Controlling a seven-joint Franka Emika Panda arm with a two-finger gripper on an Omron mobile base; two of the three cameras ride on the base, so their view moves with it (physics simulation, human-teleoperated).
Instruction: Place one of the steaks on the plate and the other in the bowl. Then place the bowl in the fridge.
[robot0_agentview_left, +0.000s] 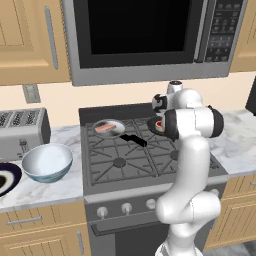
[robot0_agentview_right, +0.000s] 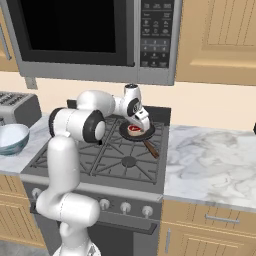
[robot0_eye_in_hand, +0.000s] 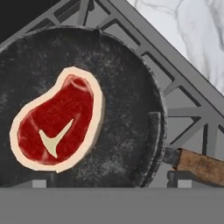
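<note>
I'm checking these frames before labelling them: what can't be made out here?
- Claw: open or shut can't be told; too small in the right base view.
- Plate: cut off by the left base view's edge.
- Dark red steak: largely hidden by the arm there.
- Dark pan: cropped at the hand view's left.

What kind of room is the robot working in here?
It is a home kitchen, a rendered one. A gas stove stands between marble counters, a microwave hangs above it, and a toaster sits to one side. A dark red steak lies in a dark pan.
</note>
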